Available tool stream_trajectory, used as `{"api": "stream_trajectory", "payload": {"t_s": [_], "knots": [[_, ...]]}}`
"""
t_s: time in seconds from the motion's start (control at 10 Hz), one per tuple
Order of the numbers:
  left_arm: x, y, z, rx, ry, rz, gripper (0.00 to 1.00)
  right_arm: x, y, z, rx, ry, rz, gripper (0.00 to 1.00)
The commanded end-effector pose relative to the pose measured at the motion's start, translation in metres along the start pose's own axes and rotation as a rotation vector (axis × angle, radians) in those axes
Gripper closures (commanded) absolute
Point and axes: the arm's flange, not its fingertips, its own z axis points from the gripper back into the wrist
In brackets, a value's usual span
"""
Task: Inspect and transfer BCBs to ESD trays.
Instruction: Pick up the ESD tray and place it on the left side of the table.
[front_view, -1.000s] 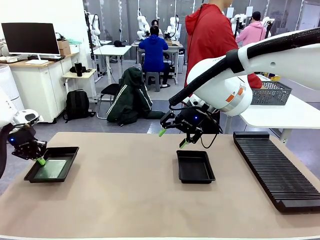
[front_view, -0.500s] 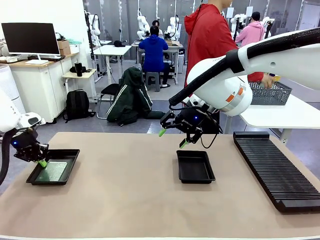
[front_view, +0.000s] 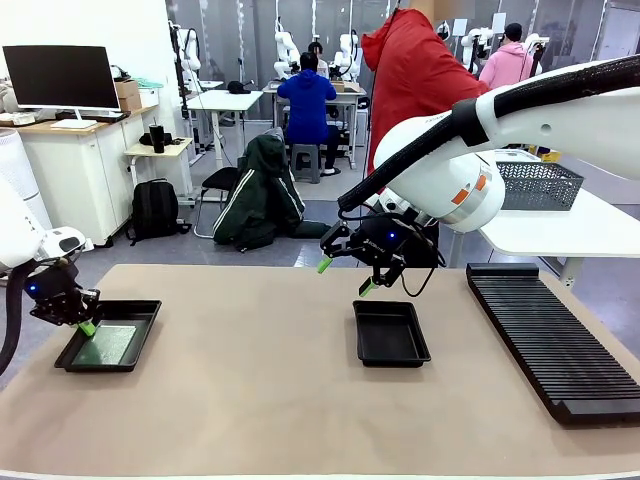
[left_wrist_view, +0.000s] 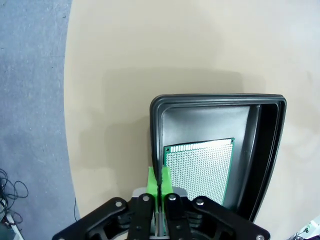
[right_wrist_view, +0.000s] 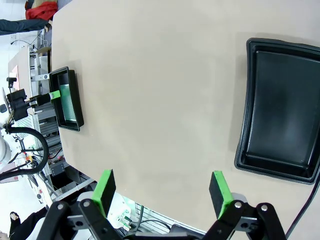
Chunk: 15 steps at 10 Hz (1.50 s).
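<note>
We find the left gripper (front_view: 86, 327) clenched on the left rim of the left ESD tray (front_view: 148, 322), with a BCB (front_view: 105, 343) lying flat inside. The right gripper (front_view: 344, 277) hangs released above the table (front_view: 250, 400), beside the middle ESD tray (front_view: 390, 362).

No legible text, label, brand, number or sign on anything in view

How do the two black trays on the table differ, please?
The left tray holds a green board; the middle tray is empty. The left hand pinches the left tray's rim; the open right hand hovers clear of the middle tray. Both are shallow black rectangles.
</note>
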Motion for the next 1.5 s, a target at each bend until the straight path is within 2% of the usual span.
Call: {"api": "stream_trajectory", "payload": {"t_s": [0.0,0.8,0.9,1.0,1.1,1.3,1.4], "knots": [[0.000,0.002,0.002,-0.002,0.000,0.002,0.97,0.000,0.001,0.000,-0.016,-0.005,-0.013,0.00],[0.000,0.002,0.002,-0.002,0.000,0.002,0.97,0.000,0.001,0.000,-0.016,-0.005,-0.013,0.00],[0.000,0.000,0.000,0.000,0.000,0.000,0.46,0.000,0.001,0.000,-0.016,-0.005,-0.013,0.00],[0.000,0.000,0.002,0.006,0.010,-0.011,0.41,0.000,0.001,0.000,-0.016,-0.005,-0.013,0.00],[0.000,-0.002,0.007,0.012,0.006,-0.007,0.00,0.000,0.001,0.000,-0.016,-0.005,-0.013,0.00],[-0.003,-0.010,0.023,0.036,0.005,-0.013,0.00,0.000,0.001,0.000,-0.016,-0.005,-0.013,0.00],[-0.002,-0.016,0.035,0.055,0.014,-0.024,0.15,0.000,0.001,0.000,-0.016,-0.005,-0.013,0.00]]}}
